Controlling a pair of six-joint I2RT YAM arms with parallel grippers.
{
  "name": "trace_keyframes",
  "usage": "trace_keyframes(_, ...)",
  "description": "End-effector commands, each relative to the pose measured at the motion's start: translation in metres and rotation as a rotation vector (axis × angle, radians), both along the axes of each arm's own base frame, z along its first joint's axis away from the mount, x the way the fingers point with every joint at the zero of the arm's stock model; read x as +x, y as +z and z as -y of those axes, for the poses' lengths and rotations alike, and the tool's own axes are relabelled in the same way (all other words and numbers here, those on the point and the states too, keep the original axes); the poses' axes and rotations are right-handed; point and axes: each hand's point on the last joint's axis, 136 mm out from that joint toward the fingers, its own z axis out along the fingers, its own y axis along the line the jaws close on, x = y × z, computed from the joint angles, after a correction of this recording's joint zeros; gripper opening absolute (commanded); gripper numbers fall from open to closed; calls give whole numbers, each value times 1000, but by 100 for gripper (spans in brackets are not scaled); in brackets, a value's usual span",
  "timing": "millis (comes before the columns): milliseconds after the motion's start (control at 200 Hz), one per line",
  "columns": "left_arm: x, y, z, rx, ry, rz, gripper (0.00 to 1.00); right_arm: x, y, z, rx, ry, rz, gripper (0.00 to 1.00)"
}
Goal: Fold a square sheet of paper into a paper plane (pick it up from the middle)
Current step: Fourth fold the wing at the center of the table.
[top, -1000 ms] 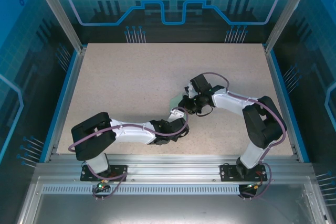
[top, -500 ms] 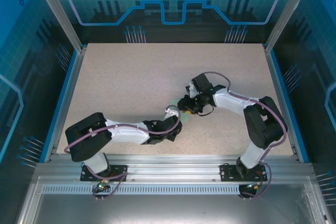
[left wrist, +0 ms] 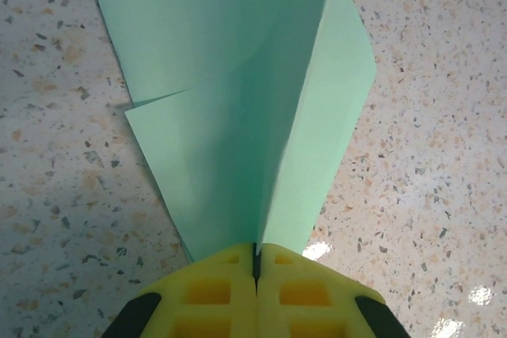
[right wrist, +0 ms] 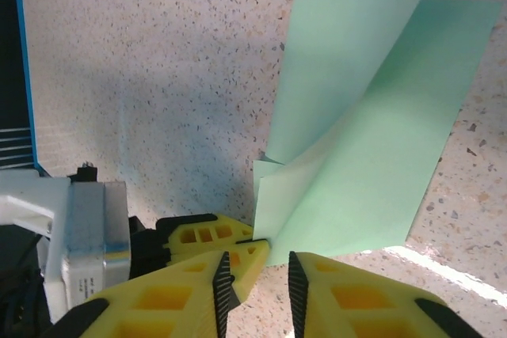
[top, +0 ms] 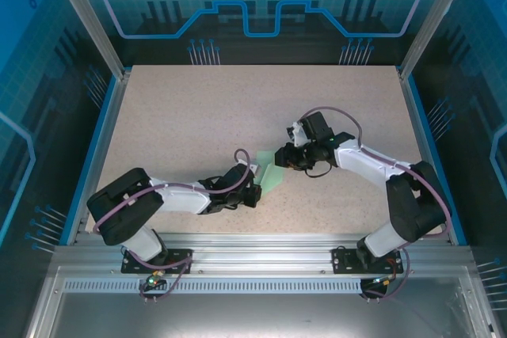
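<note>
— Mint-green paper [top: 272, 173] is asked about: where is it lying?
— It is laid on the speckled table [top: 174, 116], which is spread out beneath the paper on every side. The paper is folded over itself, and one flap is raised off the layer below it.
— And how is the left gripper [top: 257, 180] set against the paper?
— It is placed at the paper's near-left end. From the left wrist its yellow fingers [left wrist: 210, 294] are seen pressed together, and the paper's narrow end [left wrist: 238, 227] is pinched in the seam between them.
— And the right gripper [top: 283, 159]?
— It is held at the paper's far-right side. Its fingers [right wrist: 356, 298] are seen parted, with bare table in the gap, and their tips are placed just beside the paper's edge; whether that edge is touched cannot be told
</note>
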Motion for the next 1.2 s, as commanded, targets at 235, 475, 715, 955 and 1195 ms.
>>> trace_keyframes(235, -7, -2, -5, -73, 26, -61, 1, -2, -29, -43, 56, 107, -85, 14)
trace_keyframes(475, -9, -2, -9, -62, 34, -66, 13, 3, -43, -52, 42, 122, -109, 13)
trace_keyframes(715, -9, 2, -10, -58, 35, -67, 17, 4, -52, -54, 37, 118, -130, 13)
trace_keyframes(955, -11, 6, -10, -75, 34, -68, 9, 5, -54, -56, 37, 127, -137, 13)
trace_keyframes(1195, -7, 1, -22, -133, 102, -101, 5, 1, -48, -63, 54, 160, -125, 15)
